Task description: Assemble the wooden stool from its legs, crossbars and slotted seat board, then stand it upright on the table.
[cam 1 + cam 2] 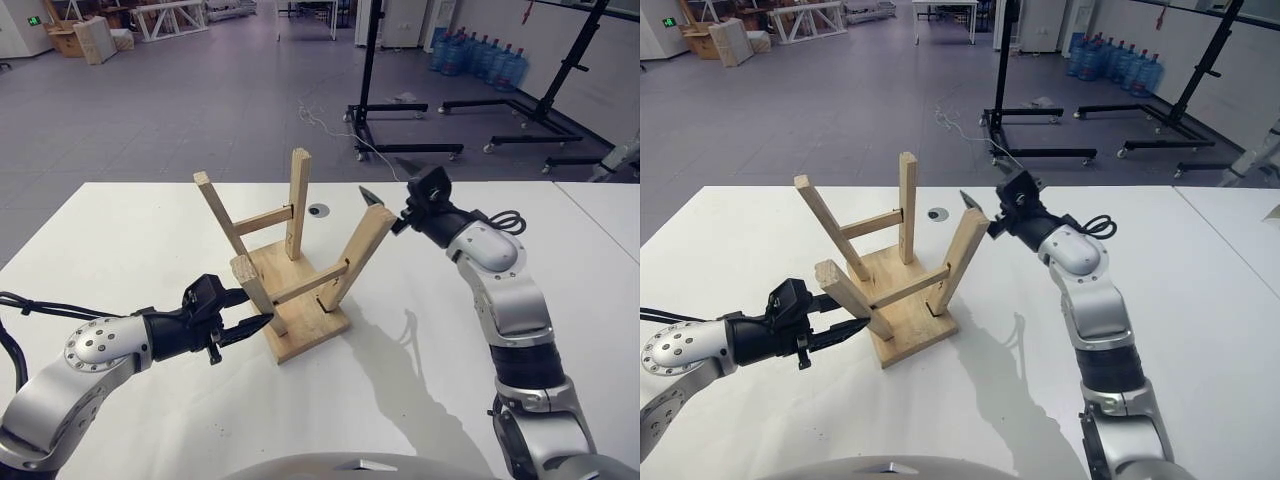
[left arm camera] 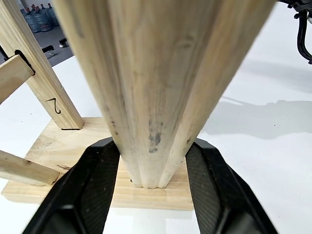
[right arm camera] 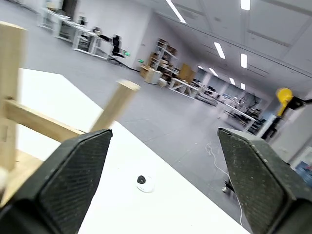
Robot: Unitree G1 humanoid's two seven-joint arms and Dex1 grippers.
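Four legs [image 1: 299,200], two crossbars [image 1: 265,220] and one seat board [image 1: 305,332] are joined into one stool [image 1: 915,325] of pale bare wood.

- **Stool:** It is upside down. The seat board lies flat on the white table [image 1: 120,230], and the legs stick up from the board's corners, splayed outward.
- **Crossbars:** One ties the two legs on the board's far side. The other ties the two on its near side. Both sit well above the board.
- **Left gripper [image 1: 257,307]:** It is at the board's near-left corner, about halfway up the near-left leg [image 2: 156,73]. It is closed on that leg, with the pads [image 2: 97,185] pressed against both sides well above the board.
- **Right gripper [image 1: 385,180]:** It is above the board's right corner, spread wide and holding nothing. The lower fingertip is just beside the top end of the right leg [image 1: 360,255]. Can't tell if it touches.
- **Other:** A small round disc [image 1: 318,211] sits in the table just behind the board.
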